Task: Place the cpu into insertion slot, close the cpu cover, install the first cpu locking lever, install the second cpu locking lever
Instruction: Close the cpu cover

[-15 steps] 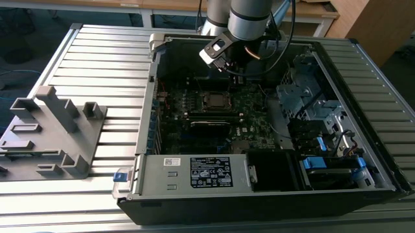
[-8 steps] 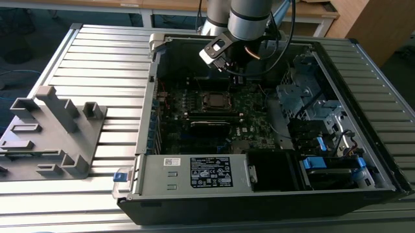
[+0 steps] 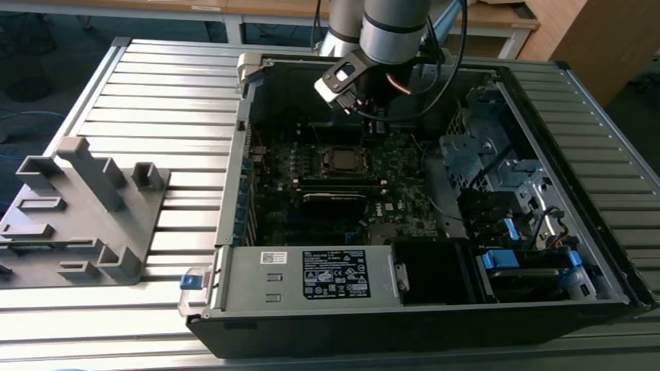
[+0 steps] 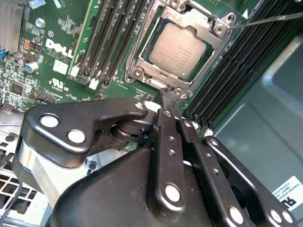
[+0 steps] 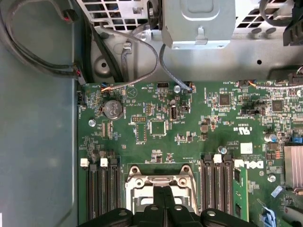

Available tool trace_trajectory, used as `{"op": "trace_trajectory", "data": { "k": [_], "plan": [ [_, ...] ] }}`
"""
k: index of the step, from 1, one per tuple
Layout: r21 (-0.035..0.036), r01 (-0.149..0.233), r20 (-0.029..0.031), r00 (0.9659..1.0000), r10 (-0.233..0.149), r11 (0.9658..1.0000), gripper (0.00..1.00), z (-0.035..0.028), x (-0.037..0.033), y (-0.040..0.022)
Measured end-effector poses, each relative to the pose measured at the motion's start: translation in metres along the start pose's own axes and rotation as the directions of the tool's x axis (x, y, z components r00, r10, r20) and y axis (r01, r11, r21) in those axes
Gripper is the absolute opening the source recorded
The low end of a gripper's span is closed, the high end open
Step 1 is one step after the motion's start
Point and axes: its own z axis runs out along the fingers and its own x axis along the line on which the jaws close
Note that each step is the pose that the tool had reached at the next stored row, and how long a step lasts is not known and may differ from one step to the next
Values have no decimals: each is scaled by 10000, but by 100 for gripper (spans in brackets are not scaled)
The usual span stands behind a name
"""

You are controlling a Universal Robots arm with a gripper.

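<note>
The cpu (image 4: pixel 179 49), a dull silver square, sits in the insertion slot (image 3: pixel 341 160) on the green motherboard. The cpu cover (image 4: pixel 201 18), a silver frame with an open window, lies flat around the chip. From the slot's corner a thin metal locking lever (image 4: pixel 270 20) sticks out over the memory slots. In both wrist views my gripper (image 4: pixel 166 94) hangs just beside the slot's edge, its black fingers (image 5: pixel 166 198) pressed together with nothing between them. In the exterior view the gripper (image 3: pixel 372 116) hovers above the board, behind the slot.
Long black memory slots (image 4: pixel 106 42) flank the socket on both sides. The case walls (image 3: pixel 232 185), a drive cage (image 3: pixel 484 154), the power supply (image 3: pixel 309 274) and loose cables (image 5: pixel 142 42) ring the board. A grey fixture (image 3: pixel 83 209) stands on the table at the exterior view's left.
</note>
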Motion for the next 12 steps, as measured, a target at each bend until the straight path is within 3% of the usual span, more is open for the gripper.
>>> {"op": "trace_trajectory", "data": {
  "k": [5, 12],
  "plan": [
    [0, 0, 1, 10000, 0, 10000, 11, 0, -2, -51],
    [0, 0, 1, 10000, 0, 10000, 11, 0, -2, -52]
  ]
}}
